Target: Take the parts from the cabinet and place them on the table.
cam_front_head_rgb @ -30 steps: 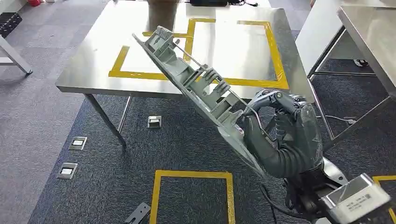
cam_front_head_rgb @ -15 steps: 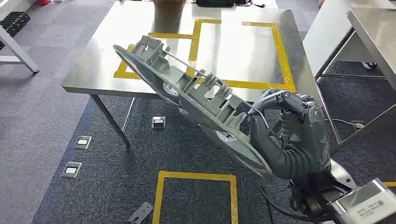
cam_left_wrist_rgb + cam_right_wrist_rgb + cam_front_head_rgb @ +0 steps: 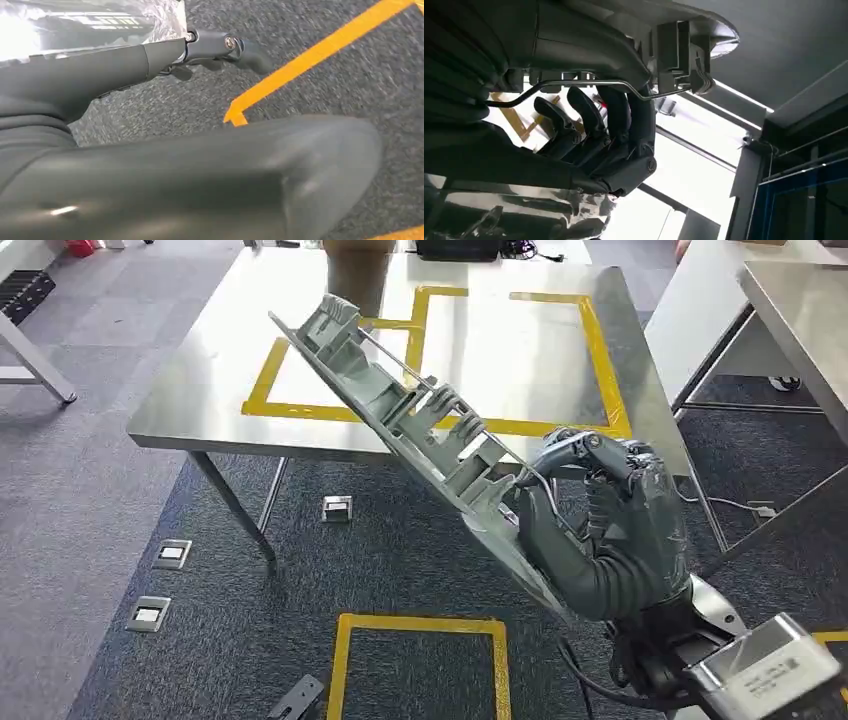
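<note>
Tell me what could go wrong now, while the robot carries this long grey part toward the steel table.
1. The right hand holds the long grey plastic part at one end only; the far end reaches out over the steel table, so the part could twist or slip in the grasp.
2. The part is tilted, its raised end already over the table; lowered carelessly, it might strike the table edge or land outside the yellow tape rectangle.

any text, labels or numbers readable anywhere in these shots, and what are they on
Nothing can be read in full.
White label on the right arm's silver wrist block: dark print is there, too small and blurred to read.
Grey part held by the right hand: no marking visible.
Steel table and its yellow tape: plain lines, no words.
Floor boxes on the carpet: no legible text.
</note>
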You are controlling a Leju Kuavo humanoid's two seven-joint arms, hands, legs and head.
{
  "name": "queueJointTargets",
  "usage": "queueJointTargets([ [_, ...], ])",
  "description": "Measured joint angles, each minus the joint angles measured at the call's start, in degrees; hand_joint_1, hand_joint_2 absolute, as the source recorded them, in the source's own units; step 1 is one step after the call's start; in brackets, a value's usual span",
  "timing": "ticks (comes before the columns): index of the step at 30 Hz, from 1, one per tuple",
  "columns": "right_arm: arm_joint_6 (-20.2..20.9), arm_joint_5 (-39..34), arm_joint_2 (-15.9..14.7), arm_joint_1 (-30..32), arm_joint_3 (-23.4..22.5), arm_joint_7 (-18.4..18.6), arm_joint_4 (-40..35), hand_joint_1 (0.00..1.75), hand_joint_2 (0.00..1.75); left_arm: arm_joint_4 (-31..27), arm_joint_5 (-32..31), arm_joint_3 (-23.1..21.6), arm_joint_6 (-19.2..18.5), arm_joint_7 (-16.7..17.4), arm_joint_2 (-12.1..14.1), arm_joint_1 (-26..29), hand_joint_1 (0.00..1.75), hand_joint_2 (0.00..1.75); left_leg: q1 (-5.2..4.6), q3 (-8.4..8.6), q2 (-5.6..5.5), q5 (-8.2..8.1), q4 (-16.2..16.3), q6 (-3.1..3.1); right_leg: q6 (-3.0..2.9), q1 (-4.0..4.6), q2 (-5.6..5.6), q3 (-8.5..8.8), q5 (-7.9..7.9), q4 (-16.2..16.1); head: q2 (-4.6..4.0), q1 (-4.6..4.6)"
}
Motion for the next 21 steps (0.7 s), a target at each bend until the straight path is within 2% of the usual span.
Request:
queueJointTargets([
  [2,0.0,0.0,0.0,0.0,0.0,0.0,0.0,1.75,1.75,0.0,-0.1,0.0,0.0,0.0,0.1,-0.1,0.0,1.75,0.4,0.22,-0.01,0.23,-0.4,0.86,0.57,-0.09,-0.04,-0.37,-0.97,0.9,-0.02,0.13],
  [3,0.0,0.0,0.0,-0.1,-0.1,0.0,0.0,1.75,1.75,0.0,-0.2,0.0,0.0,0.0,0.1,-0.1,0.0,1.75,0.4,0.22,0.0,0.2,-0.4,1.2,0.72,-0.1,-0.06,-1.58,-2.33,3.3,-0.02,0.44],
  [5,0.0,0.0,0.0,-0.1,0.0,-0.1,0.0,1.75,1.75,0.0,-0.2,0.0,0.0,0.0,0.1,-0.2,0.0,1.75,0.31,0.23,0.02,0.08,-0.4,1.48,0.87,-0.12,-0.06,-6.16,-6.16,12.3,-0.02,0.74],
  [6,0.0,-0.2,0.0,-0.1,0.0,-0.1,0.1,1.75,1.75,0.0,-0.3,0.0,0.0,0.0,0.1,-0.1,0.0,1.75,0.19,0.24,0.02,-0.01,-0.4,1.62,0.84,-0.12,-0.06,-8.43,-7.14,16.3,-0.02,0.79],
  [7,0.0,-0.3,0.0,0.0,0.0,-0.1,0.2,1.75,1.75,0.0,-0.3,0.0,-0.1,0.0,0.1,-0.1,0.0,1.75,0.05,0.35,0.01,-0.08,-0.4,1.71,0.71,-0.1,-0.05,-9.42,-6.65,17.6,-0.02,0.81],
  [8,0.0,-0.3,0.0,0.0,0.1,-0.1,0.3,1.75,1.75,0.0,-0.3,0.0,-0.1,0.0,0.1,-0.1,0.0,1.75,-0.05,0.49,-0.03,-0.18,-0.4,1.84,0.43,-0.05,-0.05,-9.13,-5.08,16.3,-0.02,0.85],
  [9,0.0,-0.3,0.0,-0.1,0.1,-0.1,0.3,1.75,1.75,0.0,-0.3,0.0,0.0,0.0,0.1,-0.1,0.0,1.75,-0.2,0.73,-0.16,-0.3,-0.4,1.87,-0.1,0.09,-0.02,-7.73,-2.42,12.8,-0.02,0.9],
  [11,0.0,-0.4,0.0,-0.1,0.2,-0.1,0.3,1.75,1.75,0.0,-0.3,0.1,0.0,0.0,0.0,-0.1,0.0,1.75,-0.42,1.36,-0.29,-0.72,-0.4,1.78,-1.43,0.65,0.03,-3.39,2.67,3.0,-0.02,0.94],
  [12,0.0,-0.4,0.0,-0.1,0.2,-0.2,0.3,1.75,1.75,0.0,-0.3,0.1,0.0,0.0,-0.1,-0.1,0.0,1.75,-0.52,1.35,-0.24,-0.82,-0.6,1.57,-1.9,0.86,-0.05,-2.37,1.4,1.9,-0.02,0.79],
  [13,0.0,-0.4,0.0,-0.2,0.2,-0.2,0.3,1.75,1.75,0.0,-0.3,0.1,0.0,0.0,-0.1,-0.1,0.0,1.75,-0.54,1.3,-0.3,-0.89,-0.5,1.39,-1.84,1.04,-0.01,-2.06,1.72,0.6,-0.02,0.79],
  [15,0.0,-0.5,0.0,-0.2,0.3,-0.3,0.3,1.75,1.75,0.0,-0.3,0.0,-0.1,0.0,-0.1,-0.1,0.0,1.75,-0.24,1.34,-0.15,-0.87,-0.9,0.6,-1.98,1.27,0.1,-1.87,1.19,0.4,-0.02,1.03],
  [16,0.0,-0.5,0.0,-0.2,0.3,-0.3,0.3,1.75,1.75,0.0,-0.3,0.1,0.0,0.0,-0.1,-0.1,0.0,1.75,-0.29,1.53,-0.14,-0.85,-1.1,0.28,-2.06,1.26,0.12,-1.7,1.24,-0.1,-0.02,1.01],
  [17,0.0,-0.5,0.0,-0.1,0.3,-0.3,0.3,1.75,1.75,0.0,-0.3,0.1,0.0,0.0,0.0,-0.2,0.0,1.75,-0.3,1.48,-0.11,-1.39,-0.9,0.04,-2.16,0.49,-0.04,-1.02,1.6,-1.1,-0.02,0.92],
  [18,-0.1,-0.5,0.0,-0.1,0.3,-0.3,0.3,1.75,1.75,0.0,-0.3,0.1,0.0,-0.1,0.0,-0.1,0.0,1.75,-0.4,1.32,-0.02,-1.93,-0.1,-0.24,-2.2,0.58,-0.08,-0.52,1.61,-1.6,-0.04,0.88],
  [20,-0.1,-0.6,0.1,-0.1,0.4,-0.3,0.3,1.75,1.75,0.0,-0.3,0.1,0.0,-0.1,0.0,-0.1,0.0,1.75,-0.23,-1.89,0.01,-6.11,7.7,-0.59,-2.61,0.53,-0.21,0.02,1.43,-1.7,-0.02,0.31],
  [21,-0.1,-0.6,0.1,0.0,0.4,-0.3,0.3,1.75,1.75,0.0,-0.2,0.1,0.0,-0.1,0.1,0.0,0.0,1.75,-0.18,-4.01,0.01,-7.59,12.0,-0.83,-2.75,0.54,-0.21,0.12,1.29,-1.7,-0.02,0.29],
])
